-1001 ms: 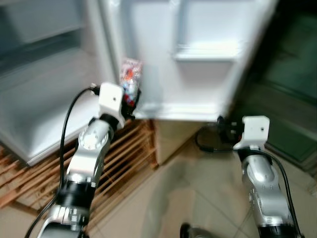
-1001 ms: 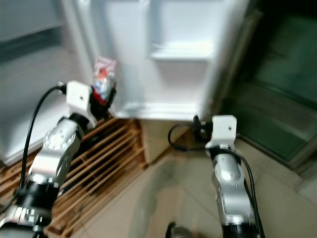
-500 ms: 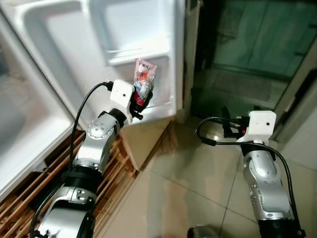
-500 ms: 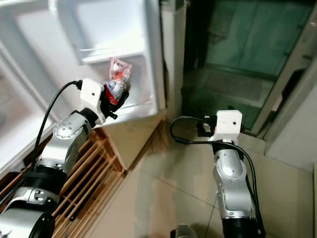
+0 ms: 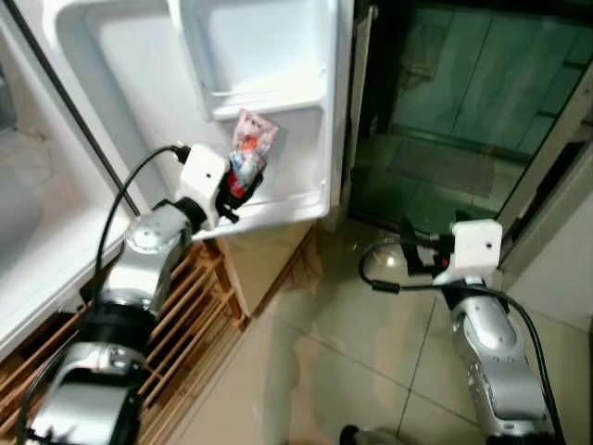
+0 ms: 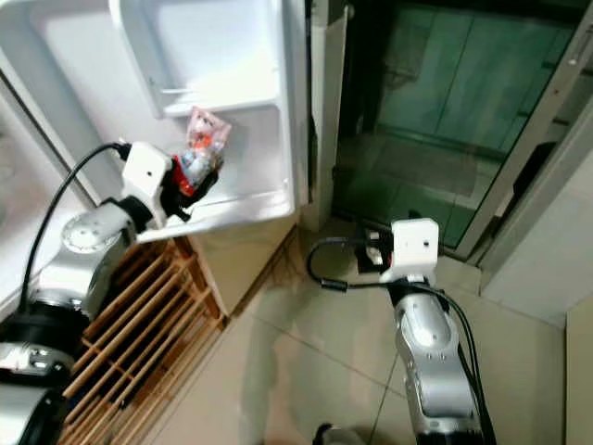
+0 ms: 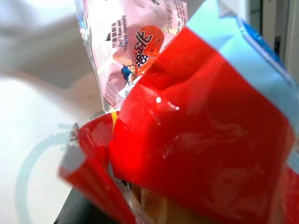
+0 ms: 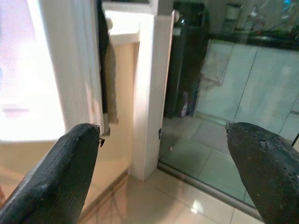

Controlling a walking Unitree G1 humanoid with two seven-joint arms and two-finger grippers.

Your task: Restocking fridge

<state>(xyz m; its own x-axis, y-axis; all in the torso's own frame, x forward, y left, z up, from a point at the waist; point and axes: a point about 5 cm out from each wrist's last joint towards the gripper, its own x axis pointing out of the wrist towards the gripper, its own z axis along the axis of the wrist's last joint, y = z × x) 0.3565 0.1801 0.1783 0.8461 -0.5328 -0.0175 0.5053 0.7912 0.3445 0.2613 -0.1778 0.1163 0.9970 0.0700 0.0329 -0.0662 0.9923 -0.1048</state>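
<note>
1. While the left gripper [image 5: 243,176] is clamped on the snack packet [image 5: 250,148], packet sits upright in the claw, just in front of the fridge door [image 5: 278,56] inner face, above the lower door shelf [image 5: 283,206].
2. Left wrist view: red and pink wrapper [image 7: 196,140] crumpled against the fingers, grip looks firm but bunched; hold pressure steady so it does not slip.
3. Judgement: step in hand is placing the packet into the door bin. Shelf lip lies just below and ahead of the claw; go forward over the lip first, then lower.
4. Release only once the packet base rests on the shelf, else it may tip out.
5. Right gripper [image 8: 163,154] has fingers wide apart, holding nothing, high over the tiled floor [image 5: 371,352], well apart from the door. Keep it there.
</note>
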